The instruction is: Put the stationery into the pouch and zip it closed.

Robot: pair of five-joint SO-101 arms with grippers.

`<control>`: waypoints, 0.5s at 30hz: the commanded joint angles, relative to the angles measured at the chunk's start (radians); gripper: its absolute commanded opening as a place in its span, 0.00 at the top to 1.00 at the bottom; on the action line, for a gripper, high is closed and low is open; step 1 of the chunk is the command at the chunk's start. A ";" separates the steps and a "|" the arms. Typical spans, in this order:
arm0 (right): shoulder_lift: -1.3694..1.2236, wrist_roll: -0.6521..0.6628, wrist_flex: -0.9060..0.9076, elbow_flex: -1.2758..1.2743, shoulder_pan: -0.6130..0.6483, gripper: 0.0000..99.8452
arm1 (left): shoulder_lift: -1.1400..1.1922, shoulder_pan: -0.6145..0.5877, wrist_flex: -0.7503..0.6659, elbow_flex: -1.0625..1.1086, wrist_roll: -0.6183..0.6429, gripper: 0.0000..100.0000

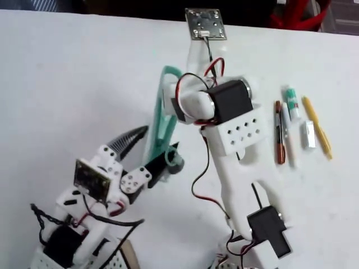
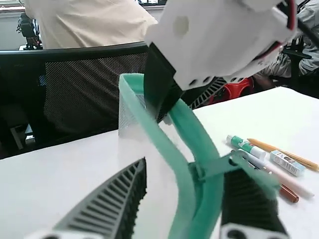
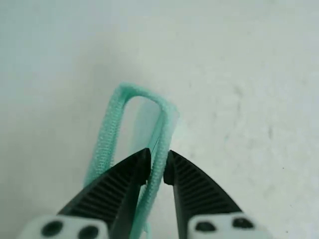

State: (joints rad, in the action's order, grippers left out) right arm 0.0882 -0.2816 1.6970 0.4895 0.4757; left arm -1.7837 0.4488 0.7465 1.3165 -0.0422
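Pouch [image 1: 160, 117] on the table [image 1: 67, 84], pinched by one arm and straddled by the other, with its teal zip rim gaping.

The right end effector [image 3: 155, 167] is clamped on the far end of the teal rim. The left end effector [image 2: 192, 169] is spread wide, with one finger on either side of the near end of the rim, and the teal zip pull [image 2: 234, 158] lies against one finger. The stationery lies in a row on the table beside the right arm, outside the pouch: a brown pen [image 1: 279, 134], a green-capped white tube [image 1: 290, 102], a small eraser [image 1: 307, 135] and a yellow pencil [image 1: 317, 128].
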 commanded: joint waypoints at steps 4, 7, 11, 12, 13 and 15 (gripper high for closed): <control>0.025 -0.002 0.002 0.041 -0.001 0.96 | -0.002 0.005 -0.068 0.043 -0.083 0.93; 0.044 0.026 0.002 0.046 -0.036 0.96 | -0.004 0.015 -0.104 0.041 -0.100 0.98; 0.110 0.046 0.002 0.066 -0.068 0.96 | 0.004 0.005 -0.244 0.058 -0.100 0.98; 0.119 0.046 0.002 0.071 -0.070 0.96 | 0.005 0.005 -0.269 0.064 -0.100 0.98; 0.128 0.046 0.002 0.068 -0.068 0.96 | 0.005 0.012 -0.285 0.072 -0.100 0.98; 0.128 0.046 0.002 0.068 -0.068 0.95 | 0.005 0.015 -0.308 0.083 -0.100 0.98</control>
State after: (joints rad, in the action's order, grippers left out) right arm 0.1726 -0.2524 1.6970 0.5186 0.4358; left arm -1.7714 0.4565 0.4994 1.3993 -0.1312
